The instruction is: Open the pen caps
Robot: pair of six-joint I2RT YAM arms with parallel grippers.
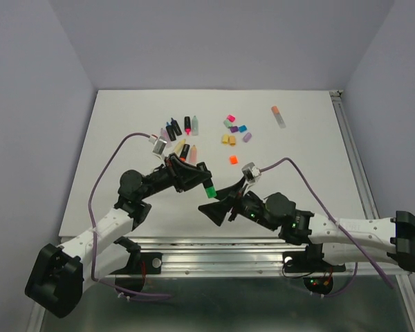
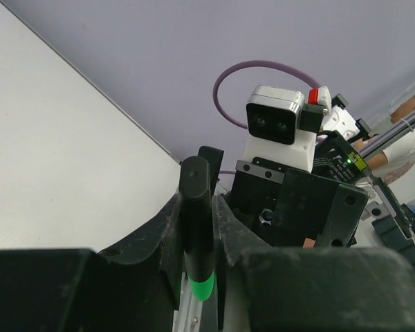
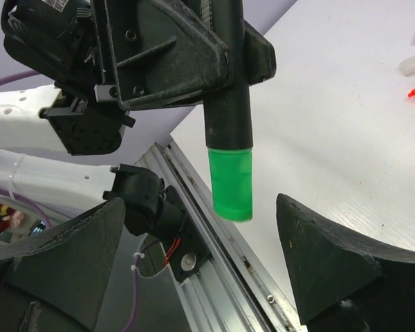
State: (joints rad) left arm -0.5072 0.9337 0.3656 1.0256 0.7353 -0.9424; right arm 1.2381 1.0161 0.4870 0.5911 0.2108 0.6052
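Note:
My left gripper [image 1: 196,176] [image 2: 197,207] is shut on a black-barrelled pen [image 2: 196,228] [image 3: 228,97], held above the table's middle. Its green cap [image 1: 210,189] [image 3: 231,183] [image 2: 203,285] is still on the barrel and points toward the right arm. My right gripper [image 1: 220,201] [image 3: 200,206] is open, one finger on each side of the green cap's tip, touching nothing. Several loose pen caps [image 1: 234,128], pink, green, purple, blue and yellow, lie at mid-table, and an orange cap [image 1: 233,160] lies nearer. Other pens [image 1: 180,131] lie in a cluster at the back left.
A pastel pen with an orange end [image 1: 279,116] lies alone at the back right. An aluminium rail [image 1: 263,243] [image 3: 221,263] runs along the table's near edge, and another [image 1: 351,152] along the right side. Purple cables [image 1: 104,173] arc from both wrists.

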